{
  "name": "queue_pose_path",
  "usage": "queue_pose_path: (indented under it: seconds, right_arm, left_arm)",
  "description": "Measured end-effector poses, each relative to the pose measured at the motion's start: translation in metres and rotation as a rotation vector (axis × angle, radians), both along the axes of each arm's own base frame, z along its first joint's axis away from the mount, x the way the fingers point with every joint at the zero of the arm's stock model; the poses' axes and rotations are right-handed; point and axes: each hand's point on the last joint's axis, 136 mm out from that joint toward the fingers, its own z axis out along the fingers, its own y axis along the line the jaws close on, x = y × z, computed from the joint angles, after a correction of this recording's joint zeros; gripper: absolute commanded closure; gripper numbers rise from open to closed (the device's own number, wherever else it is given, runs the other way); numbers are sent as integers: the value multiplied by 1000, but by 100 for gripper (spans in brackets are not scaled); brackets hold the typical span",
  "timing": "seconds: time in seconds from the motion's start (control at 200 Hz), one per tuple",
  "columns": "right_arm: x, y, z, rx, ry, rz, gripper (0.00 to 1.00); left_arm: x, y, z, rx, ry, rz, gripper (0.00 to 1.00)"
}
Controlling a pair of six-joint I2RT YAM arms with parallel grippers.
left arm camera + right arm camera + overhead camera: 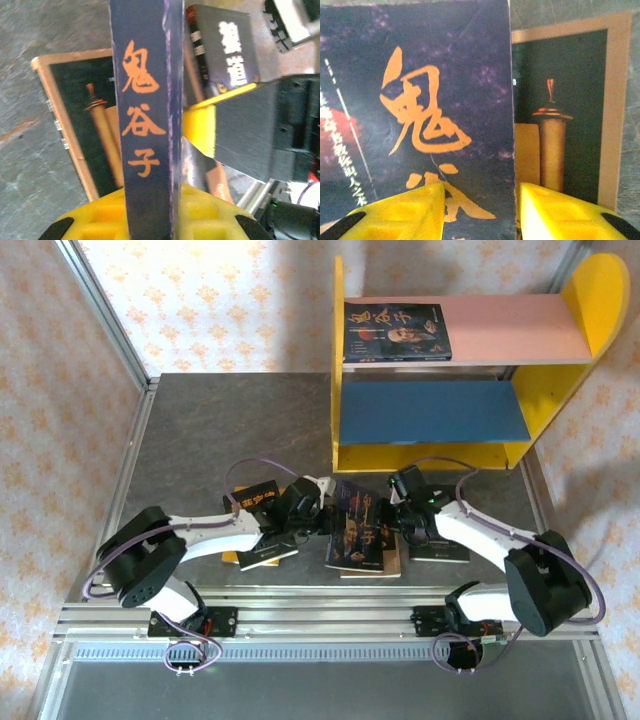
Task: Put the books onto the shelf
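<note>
Now your left gripper has its jaws closed tight on the dark purple-blue paperback with the orange Chinese title, taking it from its 9 o'clock side. In the left wrist view the book's lettered spine rises straight from between the yellow pads. Your right gripper sits at the book's 3 o'clock, jaws parted, with the cover's edge in the gap between them. That paperback is at the 6 o'clock edge of the grey stone-patterned surface, over a brown paperback with a framed picture. At its 9 o'clock lie a black paperback with a yellow title and a plain yellow paperback; at its 3 o'clock lies a dark paperback. The small shelf with yellow side panels stands at the surface's 1 o'clock. A dark paperback with portraits lies flat on its pink board, and its blue board sits just below.
</note>
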Motion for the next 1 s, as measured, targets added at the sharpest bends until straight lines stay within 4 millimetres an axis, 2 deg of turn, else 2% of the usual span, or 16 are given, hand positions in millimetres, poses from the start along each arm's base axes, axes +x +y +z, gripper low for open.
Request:
queue_pose_path:
  seconds: [0.17,0.375,0.516,0.641,0.766,0.831,0.921,1.001]
  right_arm:
    - [16,4,45,28,-113,2,52]
    - [34,1,115,83,-288,-21,51]
    - [39,-2,159,113,-379,-31,49]
    - [41,-3,203,152,-472,-30,46]
    - [45,-5,257,204,-569,-21,46]
    - [48,-8,291,236,-633,-20,45]
    - [48,-8,334,282,-712,-7,44]
    - [47,-7,365,319,-767,13,44]
  left_arm:
    - [-2,9,51,23,-121,-36,100]
    - [-5,33,131,66,-296,-40,100]
    - [-5,49,203,80,-436,-29,100]
    - [-5,60,279,56,-590,-6,100]
    - [-4,74,351,21,-735,48,100]
    - [-3,81,388,1,-809,85,100]
    - [0,88,429,-24,-902,133,100]
    - [2,92,453,-33,-962,168,100]
